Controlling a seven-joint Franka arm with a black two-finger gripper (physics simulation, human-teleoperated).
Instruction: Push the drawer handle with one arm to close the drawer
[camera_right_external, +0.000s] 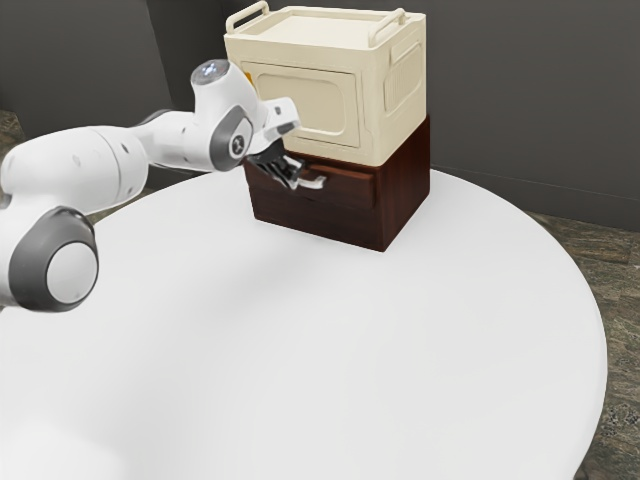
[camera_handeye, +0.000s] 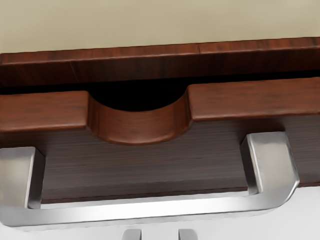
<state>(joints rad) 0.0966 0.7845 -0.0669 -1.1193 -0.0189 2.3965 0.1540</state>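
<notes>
Pincer (camera_right_external: 294, 179): released, tips parted, nothing gripped | silver handle (camera_handeye: 150, 209): just beside the tips, contact I can't make out | drawer (camera_handeye: 250, 100): slightly out from brown cabinet (camera_right_external: 405, 190), its inside too dark for me to see

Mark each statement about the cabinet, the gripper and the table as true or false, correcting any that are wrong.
1. The cream box stands on top of the dark wooden cabinet. True.
2. The handle is a round wooden knob. False: it is a shiny metal bar, bent at both ends.
3. The drawer front has a curved notch in its top edge. True.
4. The gripper has its two fingers pressed together. False: they stand apart, with a gap between them.
5. The table is dark with a square top. False: it is white, with a rounded edge.
</notes>
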